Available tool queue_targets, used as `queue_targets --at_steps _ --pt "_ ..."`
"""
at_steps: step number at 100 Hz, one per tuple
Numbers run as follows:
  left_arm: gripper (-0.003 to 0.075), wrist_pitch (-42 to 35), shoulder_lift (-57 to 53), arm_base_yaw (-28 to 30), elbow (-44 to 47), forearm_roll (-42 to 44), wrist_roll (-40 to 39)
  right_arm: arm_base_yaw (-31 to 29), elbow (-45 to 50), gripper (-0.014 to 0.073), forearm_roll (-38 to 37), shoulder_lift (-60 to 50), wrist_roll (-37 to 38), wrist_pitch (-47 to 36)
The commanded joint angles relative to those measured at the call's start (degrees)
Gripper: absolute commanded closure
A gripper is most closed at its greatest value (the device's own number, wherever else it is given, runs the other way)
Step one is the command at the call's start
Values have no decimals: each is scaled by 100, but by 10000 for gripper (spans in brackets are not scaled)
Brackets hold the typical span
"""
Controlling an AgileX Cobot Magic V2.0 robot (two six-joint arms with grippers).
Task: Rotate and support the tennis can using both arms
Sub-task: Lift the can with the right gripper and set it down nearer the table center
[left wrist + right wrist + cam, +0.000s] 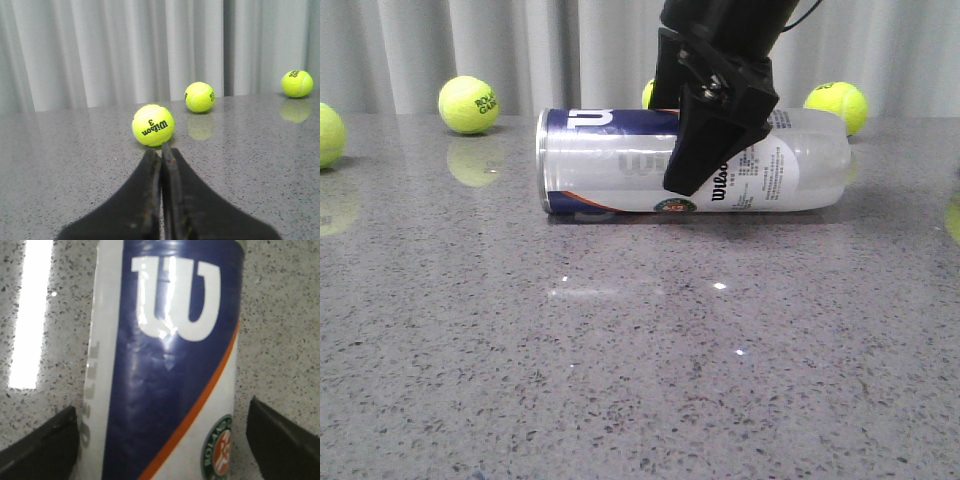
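The tennis can (610, 160) lies on its side on the grey stone table, with its silver rim at the left end and its clear end to the right. My right gripper (692, 150) comes down from above over the can's middle. One finger shows in front of the can. In the right wrist view the navy and white label with the orange stripe (170, 365) fills the picture, and my right gripper (164, 407) is open with a finger on each side of the can. My left gripper (161, 150) is shut and empty, well above the table; it is out of the front view.
Tennis balls lie along the back of the table by the grey curtain: one at back left (468, 104), one at the left edge (325, 135), one at back right (838, 105). A Wilson ball (153, 125) sits just beyond my left fingertips, and two more balls (199, 97) (296, 83) lie farther off.
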Motion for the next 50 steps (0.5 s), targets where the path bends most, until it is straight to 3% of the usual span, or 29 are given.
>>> queue_targets --at_steps 1,50 --pt "741 -421 -220 13 265 -40 -43 -12 -178 -69 172 -343 -31 -116" --pt "741 -421 -220 13 265 -40 -43 -12 -178 -69 172 -359 -31 -77"
